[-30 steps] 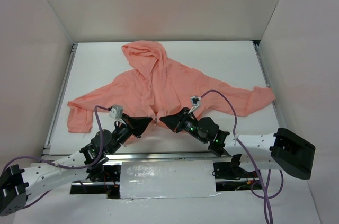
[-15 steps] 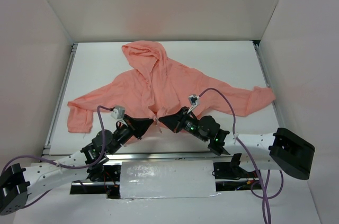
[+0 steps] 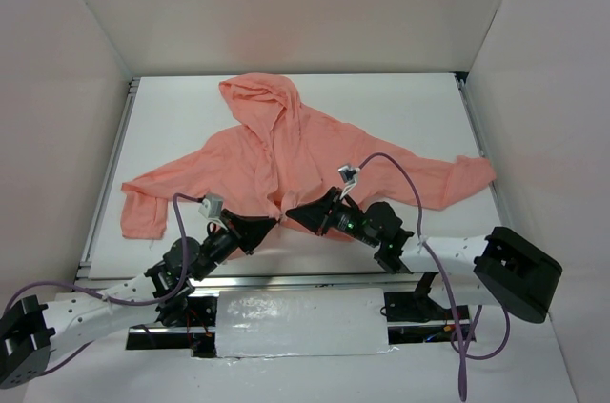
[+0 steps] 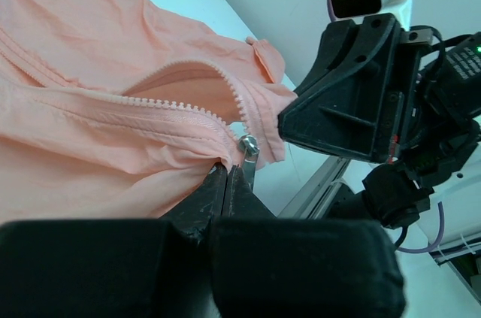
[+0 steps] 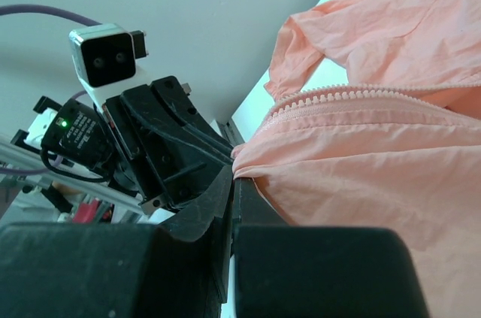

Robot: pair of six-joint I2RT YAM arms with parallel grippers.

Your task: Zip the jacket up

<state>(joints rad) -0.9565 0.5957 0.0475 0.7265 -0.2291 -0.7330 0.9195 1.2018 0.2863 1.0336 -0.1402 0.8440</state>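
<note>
1. Top external: we see the jacket (image 3: 286, 151) spread flat and front up on the table (image 3: 419, 108), with its hood (image 3: 253, 98) toward the far edge and its hem along the near edge.
2. We see one sleeve (image 3: 143, 203) reaching toward the table's left edge with its end folded back, and the other sleeve (image 3: 457, 179) reaching to the right edge.
3. The left gripper (image 3: 271, 223) and right gripper (image 3: 290, 213) meet at the middle of the hem by the near edge, tips just beside each other.
4. Left wrist: we see the left fingers pressed together, pinching jacket fabric at the bottom of the zipper, just beside the metal slider (image 4: 247, 145).
5. We cannot tell whether the slider itself is clamped.
6. The two rows of teeth part above the slider, so the front is open there.
7. Right wrist: we see the right fingers pressed together, pinching the bottom corner of the other front panel, just below its row of teeth.
</note>
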